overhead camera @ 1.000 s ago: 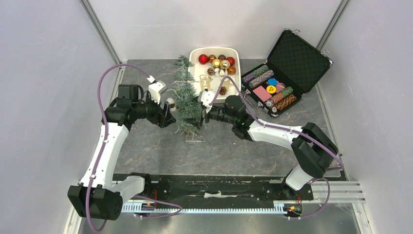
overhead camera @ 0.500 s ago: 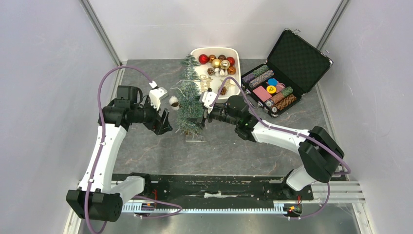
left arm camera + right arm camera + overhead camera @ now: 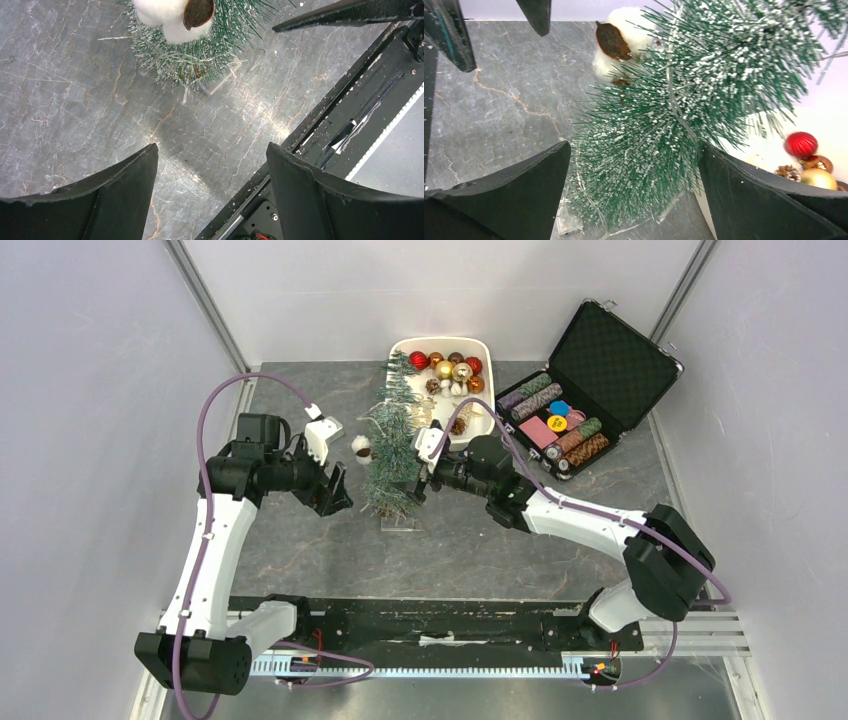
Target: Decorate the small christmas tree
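Just beside right end effector (image 3: pixel 633 144): tree (image 3: pixel 724 65)

An open black case (image 3: pixel 612 360) holds rows of poker chips (image 3: pixel 537 399).

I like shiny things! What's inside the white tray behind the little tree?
The white tray holds red balls, gold balls and pinecones. The small christmas tree covers its left side.

The top external camera looks down from high behind the near edge over the whole table (image 3: pixel 300 540). The left wrist camera looks down past its fingers (image 3: pixel 115 195) at the foot of the small christmas tree (image 3: pixel 195 55). The right wrist camera sits close against the same tree. Both wrist views show the white cotton ornament (image 3: pixel 165 20).
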{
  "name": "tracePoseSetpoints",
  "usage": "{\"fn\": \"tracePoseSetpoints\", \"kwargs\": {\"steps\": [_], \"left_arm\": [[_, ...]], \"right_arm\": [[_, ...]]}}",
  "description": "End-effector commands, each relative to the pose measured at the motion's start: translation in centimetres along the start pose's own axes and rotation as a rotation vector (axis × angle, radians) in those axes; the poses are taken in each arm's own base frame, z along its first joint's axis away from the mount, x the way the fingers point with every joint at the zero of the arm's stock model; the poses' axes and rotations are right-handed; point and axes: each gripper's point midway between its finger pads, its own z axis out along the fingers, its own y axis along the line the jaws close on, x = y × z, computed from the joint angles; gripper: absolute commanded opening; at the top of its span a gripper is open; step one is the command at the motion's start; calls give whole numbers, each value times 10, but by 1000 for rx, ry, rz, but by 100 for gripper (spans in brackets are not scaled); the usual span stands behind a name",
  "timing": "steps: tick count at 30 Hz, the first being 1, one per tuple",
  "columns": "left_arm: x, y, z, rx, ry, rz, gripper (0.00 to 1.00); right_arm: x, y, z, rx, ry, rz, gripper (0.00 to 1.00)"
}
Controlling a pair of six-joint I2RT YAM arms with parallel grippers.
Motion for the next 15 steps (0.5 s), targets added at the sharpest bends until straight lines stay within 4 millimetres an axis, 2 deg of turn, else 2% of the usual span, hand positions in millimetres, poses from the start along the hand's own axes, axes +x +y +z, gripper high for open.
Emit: {"fn": "tracePoseSetpoints", "kwargs": {"steps": [1,10,15], "left_arm": [[-12,-4,-10,5,-41,67,86],[-20,-8,-18,10,-57,91,86],[-24,-10,-18,24,-69,91,86]], "right_arm": [[-20,-14,-12,77,-11,-36,99],[-26,-15,-28,77,52,-28,98],[-20,-16,-35,67,136,-45,98]]}}
